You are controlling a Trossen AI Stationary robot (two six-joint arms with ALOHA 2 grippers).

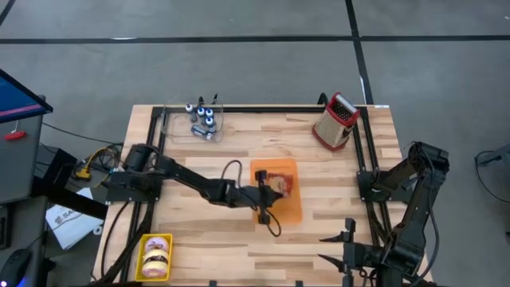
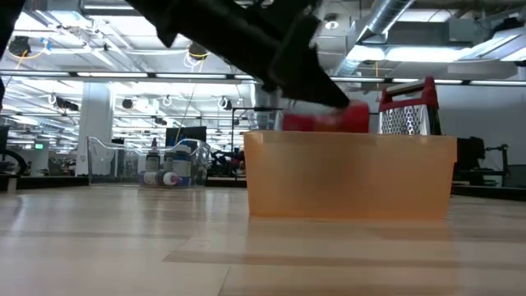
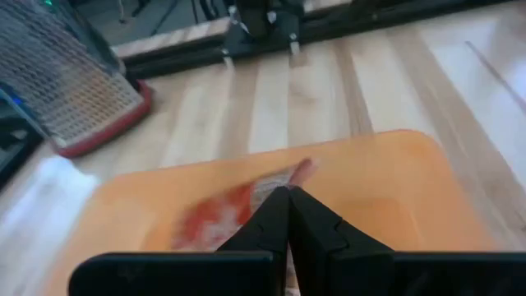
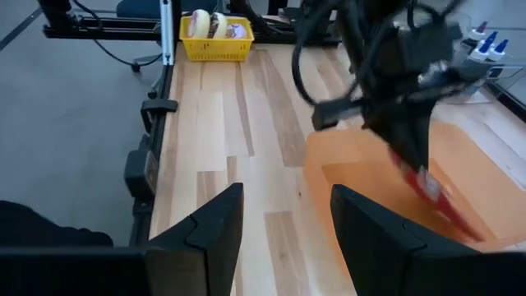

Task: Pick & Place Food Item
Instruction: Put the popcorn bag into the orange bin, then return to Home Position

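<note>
Left gripper [image 1: 269,191]: your left arm reaches across the worktop [image 1: 215,239] from its left edge, and its jaws sit over the orange bin [image 1: 288,209]; the left wrist view shows them pressed together on the food item [image 3: 222,220].
Food item: a flat red-and-white packet, pinched at one edge by your left jaws, hanging inside and just above the orange bin; in the low view its red part shows over the bin's rim.
Orange bin: a translucent orange tub near the middle of the worktop, a little toward the right side, standing flat.
Right gripper [image 4: 283,222]: your right arm is folded back at the right edge of the worktop, well apart from the bin; its jaws stand wide apart with nothing between them.
Grater [image 1: 335,121]: a metal box grater with a red rim, at the far right corner, apart from the bin.
Yellow basket [image 1: 154,257]: at the near left corner, holding round pale items.
Clear tray [image 1: 179,127]: at the far left, with small bottles [image 1: 202,118] in it.
</note>
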